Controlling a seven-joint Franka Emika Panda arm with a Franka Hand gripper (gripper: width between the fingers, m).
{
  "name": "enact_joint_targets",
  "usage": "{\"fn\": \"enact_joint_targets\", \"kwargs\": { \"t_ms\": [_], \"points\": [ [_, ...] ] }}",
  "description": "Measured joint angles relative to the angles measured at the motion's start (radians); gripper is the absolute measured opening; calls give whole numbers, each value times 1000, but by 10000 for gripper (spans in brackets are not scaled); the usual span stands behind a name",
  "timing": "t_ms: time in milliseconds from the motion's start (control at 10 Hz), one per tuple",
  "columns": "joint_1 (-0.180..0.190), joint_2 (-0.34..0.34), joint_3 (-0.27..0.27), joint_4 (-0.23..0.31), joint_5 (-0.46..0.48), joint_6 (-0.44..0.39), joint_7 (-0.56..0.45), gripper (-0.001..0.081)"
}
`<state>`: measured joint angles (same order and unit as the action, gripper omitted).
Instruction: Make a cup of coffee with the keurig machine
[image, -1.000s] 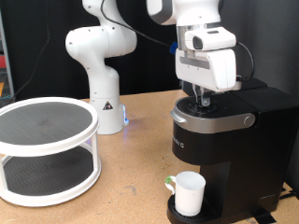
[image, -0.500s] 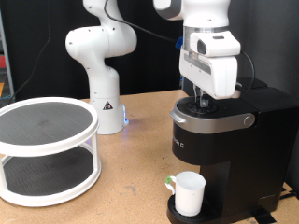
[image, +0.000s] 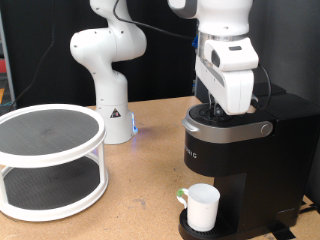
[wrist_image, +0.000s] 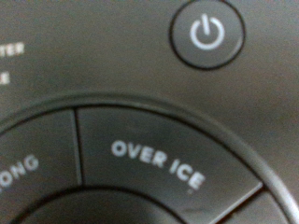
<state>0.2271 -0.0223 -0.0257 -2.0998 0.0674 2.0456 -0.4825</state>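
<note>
Clearly the gripper (image: 219, 108) hung right over the top of the coffee machine (image: 240, 150), low against its lid at the button panel, which fit a press on the controls more than any pick-up. Its jaws were partly covered by the white hand, but they stood closed. The wrist view showed only the dark panel close up: a round power button (wrist_image: 206, 35) and, below it, a curved key marked OVER ICE (wrist_image: 159, 164) (the fingers themselves did not show).

The cup (image: 202, 207) stood upright on the drip tray under the spout, where coffee would fall into it, well apart from the hand.

Room was tight above the lid. Toward the exterior view's left, the desk (image: 140, 190) lay open between the machine and a white 2-tier rack (image: 50, 160).
</note>
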Motion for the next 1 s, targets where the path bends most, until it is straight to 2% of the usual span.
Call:
{"fn": "enact_joint_targets", "kwargs": {
  "t_ms": [400, 1000],
  "points": [
    [-6, 55, -3, 86, 19, -127, -2, 7],
    [-9, 83, -3, 131, 11, -204, -11, 7]
  ]
}}
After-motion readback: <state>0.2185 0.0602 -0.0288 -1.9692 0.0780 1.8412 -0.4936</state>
